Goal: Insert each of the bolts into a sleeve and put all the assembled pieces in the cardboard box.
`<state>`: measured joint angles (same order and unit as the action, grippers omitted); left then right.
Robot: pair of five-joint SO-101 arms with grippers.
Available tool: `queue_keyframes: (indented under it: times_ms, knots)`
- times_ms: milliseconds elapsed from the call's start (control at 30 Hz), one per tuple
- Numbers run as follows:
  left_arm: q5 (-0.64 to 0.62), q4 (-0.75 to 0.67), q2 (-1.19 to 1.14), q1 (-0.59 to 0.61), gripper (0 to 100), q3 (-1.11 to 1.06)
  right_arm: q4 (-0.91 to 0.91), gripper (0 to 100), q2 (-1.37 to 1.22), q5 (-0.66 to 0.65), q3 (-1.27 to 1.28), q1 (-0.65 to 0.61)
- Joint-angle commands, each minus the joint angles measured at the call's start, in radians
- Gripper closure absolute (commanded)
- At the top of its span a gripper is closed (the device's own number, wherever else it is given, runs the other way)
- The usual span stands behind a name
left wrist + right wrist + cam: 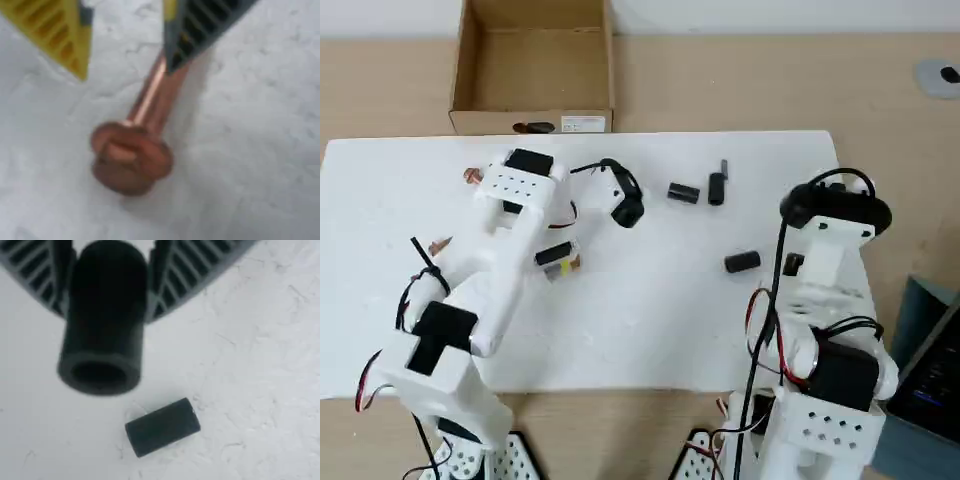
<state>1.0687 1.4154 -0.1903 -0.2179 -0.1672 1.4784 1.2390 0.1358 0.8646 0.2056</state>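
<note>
A copper bolt (134,159) lies on the white mat, its shaft running up between the yellow fingers (67,37) of my open left gripper (125,55); one finger touches the shaft. In the high view that gripper (558,258) hangs left of the mat's centre. My right gripper (110,270) is shut on a black sleeve (102,335), held just above the mat with its bore facing the camera. A second sleeve (162,427) lies under it on the mat; the high view places that sleeve (742,262) just left of the right gripper (792,265).
The open cardboard box (532,122) stands beyond the mat's far edge at the left. Two more black sleeves (683,192) (717,188) lie at the mat's far centre. Loose copper bolts (472,176) (440,246) rest at the left. A black cable loop (625,200) sits near the middle.
</note>
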Motion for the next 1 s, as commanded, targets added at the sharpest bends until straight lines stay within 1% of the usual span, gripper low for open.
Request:
queue_keyframes:
  times_ms: [0, 100, 267, 467, 533, 600, 700, 767, 833, 967]
  knots:
    - [0.006, 0.002, -0.004, -0.008, 88, 0.06, -0.021, 98.9, 0.013, 0.009, 0.002, 0.013]
    - [0.008, 0.0, -0.035, -0.011, 88, 0.094, -0.021, 98.9, 0.013, 0.009, 0.002, 0.013]
    - [0.018, -0.046, -0.119, -0.009, 88, 0.143, -0.021, 98.9, 0.013, 0.009, 0.002, 0.012]
    - [0.02, -0.048, -0.213, -0.026, 89, 0.183, -0.021, 98.9, 0.013, 0.009, 0.002, 0.01]
    - [0.018, -0.048, -0.237, -0.029, 92, 0.193, -0.021, 98.9, 0.013, 0.009, 0.002, 0.008]
    - [0.015, -0.041, -0.254, -0.04, 99, 0.198, -0.021, 98.9, 0.018, 0.009, 0.002, 0.008]
    - [0.012, -0.04, -0.259, -0.041, 99, 0.19, -0.018, 98.9, 0.021, 0.009, 0.001, 0.01]
    - [-0.023, -0.037, -0.255, -0.041, 99, 0.198, -0.017, 98.9, 0.021, 0.009, -0.005, 0.01]
    - [-0.049, 0.003, -0.234, -0.041, 99, 0.221, -0.017, 98.9, 0.021, 0.009, -0.007, 0.008]
    - [-0.058, 0.1, -0.145, -0.044, 99, 0.245, -0.017, 98.9, 0.021, 0.009, -0.03, 0.007]
